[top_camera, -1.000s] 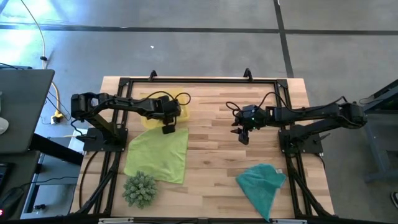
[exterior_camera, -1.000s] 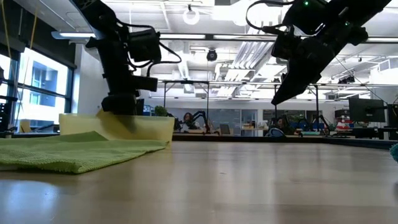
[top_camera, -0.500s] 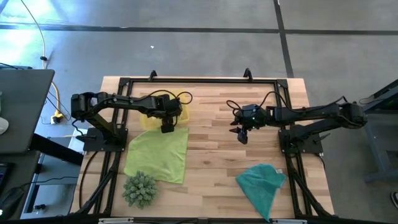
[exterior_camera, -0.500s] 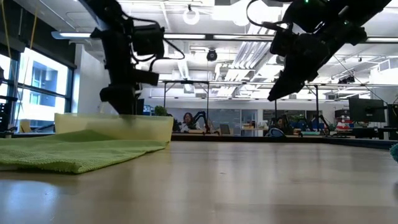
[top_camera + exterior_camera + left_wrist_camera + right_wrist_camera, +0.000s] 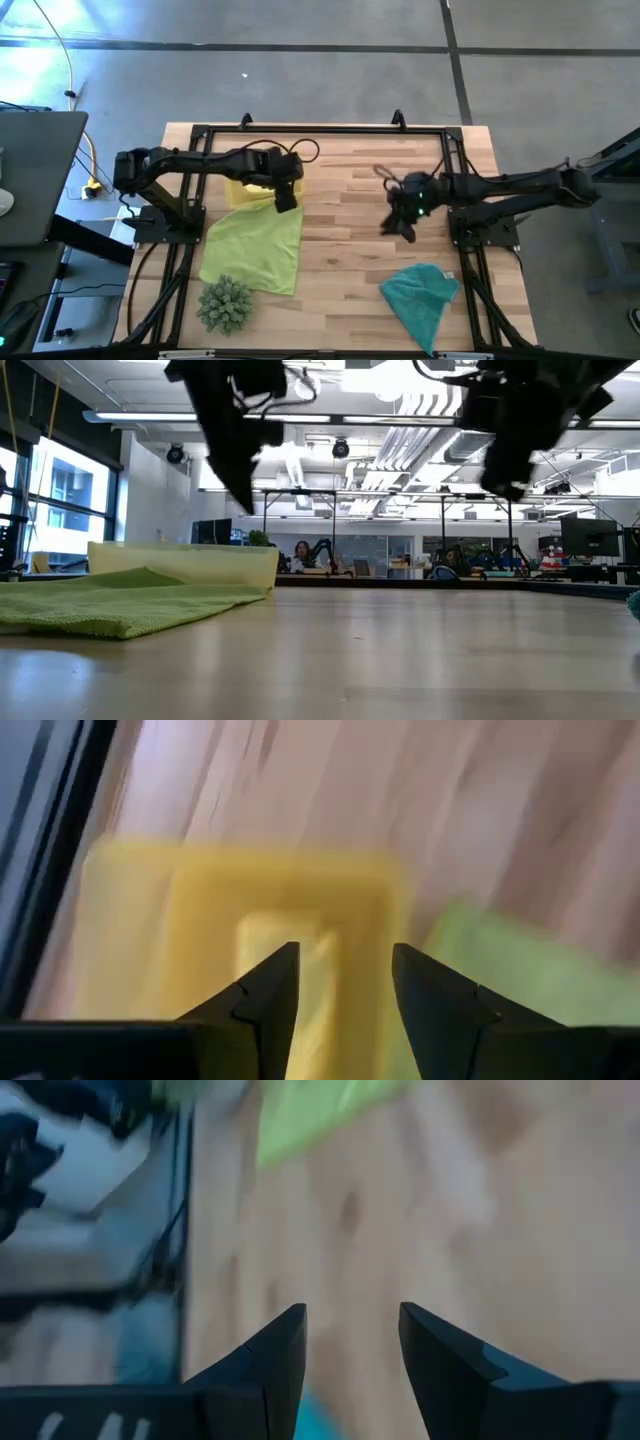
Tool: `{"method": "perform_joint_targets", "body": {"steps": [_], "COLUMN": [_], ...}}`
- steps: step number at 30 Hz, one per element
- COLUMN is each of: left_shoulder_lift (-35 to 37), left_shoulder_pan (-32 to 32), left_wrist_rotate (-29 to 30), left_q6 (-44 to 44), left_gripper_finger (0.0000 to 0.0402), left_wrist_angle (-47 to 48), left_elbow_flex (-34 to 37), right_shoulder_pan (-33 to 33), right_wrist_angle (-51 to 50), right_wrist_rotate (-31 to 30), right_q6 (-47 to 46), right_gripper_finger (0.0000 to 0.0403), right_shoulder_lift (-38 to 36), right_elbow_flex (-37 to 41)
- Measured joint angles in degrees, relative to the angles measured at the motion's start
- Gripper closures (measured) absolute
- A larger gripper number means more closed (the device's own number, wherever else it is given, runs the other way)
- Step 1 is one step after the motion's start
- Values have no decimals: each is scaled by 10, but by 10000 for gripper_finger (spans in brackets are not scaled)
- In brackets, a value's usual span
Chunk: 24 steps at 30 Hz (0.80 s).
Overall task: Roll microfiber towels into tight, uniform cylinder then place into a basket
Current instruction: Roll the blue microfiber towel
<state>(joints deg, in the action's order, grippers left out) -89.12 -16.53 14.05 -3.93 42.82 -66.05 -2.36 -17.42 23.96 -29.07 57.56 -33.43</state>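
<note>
The translucent yellow basket (image 5: 243, 193) stands at the table's far left, partly under my left arm. In the left wrist view a blurred yellow shape (image 5: 262, 933), seemingly the yellow towel, lies inside the basket (image 5: 130, 930). The lime green towel (image 5: 255, 245) lies spread flat just in front of it. The teal towel (image 5: 420, 295) lies crumpled at the near right. My left gripper (image 5: 287, 203) hangs open above the basket's right end and the lime towel's far corner. My right gripper (image 5: 398, 228) hovers open over bare wood, right of centre.
A spiky green plant-like ball (image 5: 225, 305) sits at the near left, beside the lime towel's near edge. A black frame (image 5: 320, 130) runs round the tabletop. Bare wood lies between the two towels. People and desks show far behind the table in the low view.
My left gripper has risen from the basket's front wall, well clear of it, and drifted toward the table's right. My right gripper has rolled about its wrist and shifted slightly toward the near edge. The towels and the basket lie as before.
</note>
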Motion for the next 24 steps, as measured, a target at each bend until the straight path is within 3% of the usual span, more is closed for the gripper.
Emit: {"method": "perform_joint_targets", "body": {"steps": [8, 13, 17, 24], "left_shoulder_lift": [0, 0, -2, -3], "left_shoulder_pan": [102, 168, 215, 273], "left_wrist_rotate": [-46, -48, -47, -44], "left_q6": [-55, -55, -55, -55], "left_gripper_finger": [253, 253, 253, 253], "left_wrist_angle": [-203, -286, -337, -397], "left_elbow_flex": [-1, -1, -1, 0], "right_shoulder_pan": [217, 332, 382, 399], "right_wrist_angle": [-37, -34, -45, -82], "right_wrist_rotate": [30, -4, -12, -49], "right_q6": [-232, -402, -510, -546], "right_gripper_finger": [249, 249, 249, 249], "right_shoulder_lift": [39, 89, 147, 245], "right_elbow_flex": [0, 0, 0, -1]}}
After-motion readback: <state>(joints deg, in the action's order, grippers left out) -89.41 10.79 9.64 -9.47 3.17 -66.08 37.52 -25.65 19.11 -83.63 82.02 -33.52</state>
